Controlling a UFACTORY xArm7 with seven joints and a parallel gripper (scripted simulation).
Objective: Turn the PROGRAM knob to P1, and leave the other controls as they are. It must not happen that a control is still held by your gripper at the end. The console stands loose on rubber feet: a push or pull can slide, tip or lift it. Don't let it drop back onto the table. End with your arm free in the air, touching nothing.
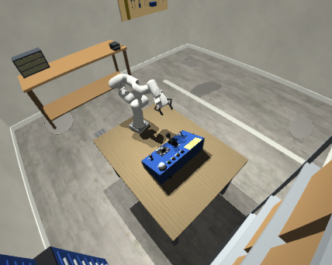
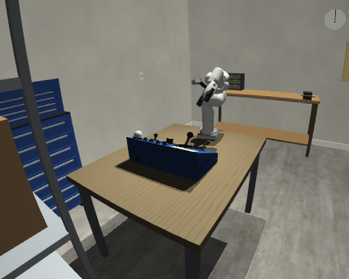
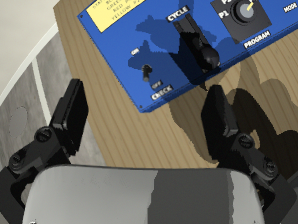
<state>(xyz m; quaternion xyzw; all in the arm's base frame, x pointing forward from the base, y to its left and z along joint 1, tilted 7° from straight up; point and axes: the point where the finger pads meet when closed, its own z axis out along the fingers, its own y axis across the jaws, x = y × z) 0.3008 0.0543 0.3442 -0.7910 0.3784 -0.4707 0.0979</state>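
Observation:
The blue console (image 1: 174,160) (image 2: 172,158) (image 3: 166,36) stands on the wooden table (image 1: 206,182) (image 2: 160,204). Its PROGRAM knob (image 3: 245,10) (image 1: 162,150) sits on a black square with P marks; its light pointer aims up and right in the wrist view. A black CYCLE lever (image 3: 200,48) (image 1: 170,137) stands beside the knob. A small toggle (image 3: 148,71) and a yellow label (image 3: 121,3) (image 1: 191,145) lie further along the panel. My gripper (image 1: 164,107) (image 2: 201,92) (image 3: 145,96) is open and empty. It hangs high above the table's edge, clear of the console.
The arm's base (image 1: 139,125) stands at the table's back edge. A white dome button (image 1: 161,166) and a row of small knobs sit at the console's other end. A wooden bench (image 1: 67,66) stands behind, a blue drawer cabinet (image 2: 41,135) to the side.

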